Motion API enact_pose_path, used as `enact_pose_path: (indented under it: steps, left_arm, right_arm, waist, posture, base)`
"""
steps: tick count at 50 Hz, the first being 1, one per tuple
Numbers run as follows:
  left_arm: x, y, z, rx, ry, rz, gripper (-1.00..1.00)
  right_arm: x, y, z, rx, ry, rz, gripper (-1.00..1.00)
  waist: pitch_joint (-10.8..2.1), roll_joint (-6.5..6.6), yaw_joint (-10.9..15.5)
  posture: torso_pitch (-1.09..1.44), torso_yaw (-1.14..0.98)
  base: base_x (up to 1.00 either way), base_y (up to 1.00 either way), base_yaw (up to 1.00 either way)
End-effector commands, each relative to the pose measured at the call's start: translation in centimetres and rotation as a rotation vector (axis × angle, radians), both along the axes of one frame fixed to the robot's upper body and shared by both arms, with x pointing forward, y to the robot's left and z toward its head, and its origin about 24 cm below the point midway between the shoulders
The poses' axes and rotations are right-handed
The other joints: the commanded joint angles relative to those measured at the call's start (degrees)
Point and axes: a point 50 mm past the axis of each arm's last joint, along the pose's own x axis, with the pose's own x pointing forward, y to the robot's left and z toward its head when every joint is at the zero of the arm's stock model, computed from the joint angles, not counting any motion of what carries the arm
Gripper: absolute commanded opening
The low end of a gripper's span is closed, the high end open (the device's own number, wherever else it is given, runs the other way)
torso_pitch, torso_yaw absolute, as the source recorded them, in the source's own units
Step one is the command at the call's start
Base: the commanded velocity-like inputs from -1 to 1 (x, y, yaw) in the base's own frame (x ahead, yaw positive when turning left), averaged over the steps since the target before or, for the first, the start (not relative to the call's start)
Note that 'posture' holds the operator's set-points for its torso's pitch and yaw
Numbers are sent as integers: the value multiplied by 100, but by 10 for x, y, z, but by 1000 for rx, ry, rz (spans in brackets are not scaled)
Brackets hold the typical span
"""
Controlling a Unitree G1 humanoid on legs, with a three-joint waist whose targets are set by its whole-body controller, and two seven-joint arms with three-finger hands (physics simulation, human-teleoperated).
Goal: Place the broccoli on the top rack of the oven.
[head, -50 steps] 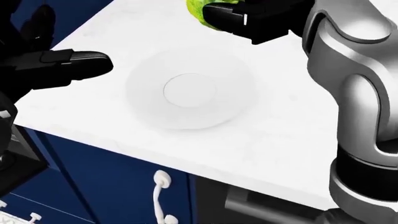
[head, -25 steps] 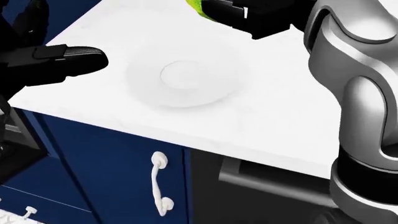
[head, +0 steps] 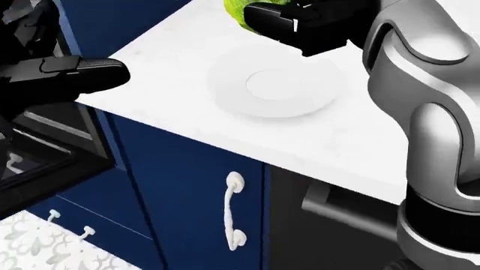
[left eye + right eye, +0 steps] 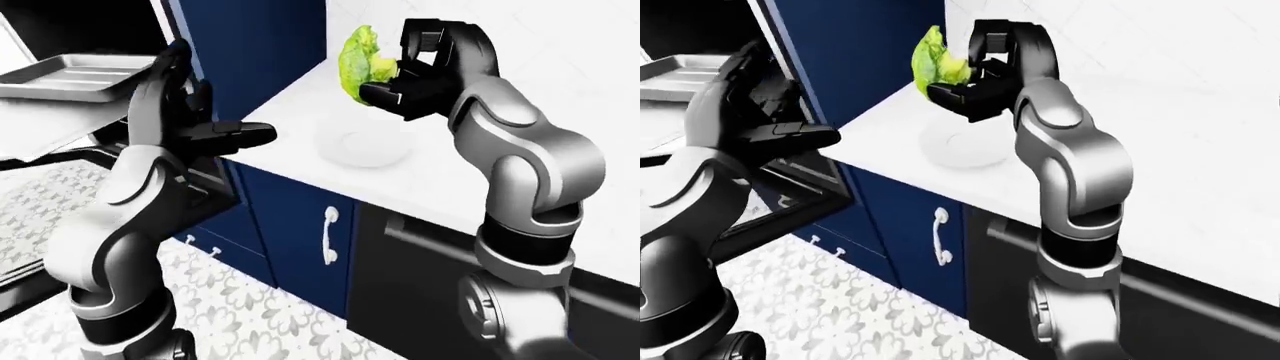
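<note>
We hold the broccoli (image 4: 362, 63) in our right hand (image 4: 415, 75), fingers closed round it, lifted above the white plate (image 3: 274, 87) on the worktop (image 3: 360, 140). Our left hand (image 4: 215, 135) hangs open, holding nothing.

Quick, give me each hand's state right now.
Left hand: open, holding nothing.
Right hand: closed on the broccoli, lifted above the plate.

Head view's top edge crops the broccoli (image 3: 238, 12).
</note>
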Motion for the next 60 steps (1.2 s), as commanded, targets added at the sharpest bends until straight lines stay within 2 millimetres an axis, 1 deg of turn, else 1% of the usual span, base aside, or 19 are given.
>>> enact_pose_path:
  steps: [1,8,10,11,13,18,23,25,26,29,37,40,41,42,51,54,55,57,60]
  left_arm:
    - [-4,-3,14,2,-74,-12,100]
    - [-5,-4,15,2,-75,-12,100]
    - [-5,-4,15,2,-75,-13,100]
    - [-5,-4,15,2,-74,-13,100]
    - [-5,-4,15,2,-75,-13,100]
    - [-5,-3,15,0,-75,-12,100]
    - [-5,-2,15,-1,-75,-11,100]
    - [-5,-2,15,-1,-74,-11,100]
    - [-4,-2,14,-1,-74,-11,100]
    - [-4,-2,14,-1,-72,-11,100]
    - [-4,-3,13,1,-71,-12,100]
    - [-4,-3,14,1,-70,-12,100]
    - [-4,-3,14,1,-72,-12,100]
    - [-4,-3,14,1,-71,-12,100]
    - [-5,-3,15,1,-72,-12,100]
    - [-5,-3,15,2,-72,-13,100]
    - [-5,-3,15,1,-72,-12,100]
    - [-5,-3,14,2,-72,-12,100]
    - [-5,-3,15,2,-72,-13,100]
  right_arm:
    - [-8,-2,20,13,-98,4,-100]
    - [-9,-2,19,7,-98,3,-100]
    - [-9,-2,18,7,-97,3,-100]
    - [-9,-2,18,7,-98,4,-100]
    - [-9,-1,18,6,-98,10,-100]
    - [-8,-1,18,4,-98,11,-100]
    - [-8,0,18,1,-96,13,-100]
    - [-7,0,17,1,-93,13,-100]
    - [-7,0,17,-1,-93,13,-100]
    - [-7,1,16,-2,-90,15,-100]
    - [-8,1,14,-1,-86,17,-100]
    - [-8,0,12,-1,-81,16,-100]
    - [-8,1,11,-2,-81,17,-100]
    - [-9,1,11,-1,-81,17,-100]
    - [-9,1,11,-1,-78,17,-100]
    - [-9,-1,11,7,-81,12,-100]
    - [-9,0,11,12,-83,13,-100]
    - [-9,-1,11,14,-82,6,-100]
    - [-9,-1,10,9,-72,2,-100]
  waist:
    - [-152,132,-50]
    - [-13,-362,-171]
    - [-190,-853,-295]
    - [-6,-456,-232]
    - [-165,-569,-155]
    - [-143,-243,-121]
    - [-137,225,-175]
    - [-281,657,-124]
    - [-170,390,-116]
    - [-313,253,-33]
    - [-86,-281,-135]
    - [-356,-785,-165]
    - [-126,-512,-206]
    - [-121,-574,-138]
    - [-127,36,-153]
    - [-180,409,-159]
    - [-356,581,-165]
    - [-52,322,-196]
    - [-32,120,-241]
  posture:
    - [0,0]
    - [0,0]
    - [0,0]
    - [0,0]
    - [0,0]
    - [0,0]
    - [0,0]
    - [0,0]
    - [0,0]
    - [0,0]
    - [0,0]
    - [0,0]
    - [0,0]
    - [0,0]
    - [0,0]
    - [0,0]
    - [0,0]
    - [0,0]
    - [0,0]
  base:
    - [-10,0,100]
    - [-9,0,100]
    - [-9,0,100]
    - [-9,0,100]
    - [-10,0,100]
    - [-11,0,100]
    - [-10,0,100]
    - [-10,0,100]
    - [-10,0,100]
    - [-10,0,100]
    - [-10,0,100]
    - [-10,0,100]
    - [-11,0,100]
    - [-10,0,100]
    - [-11,0,100]
    - [-10,0,100]
    - [-10,0,85]
    - [-1,0,20]
    - [0,0,0]
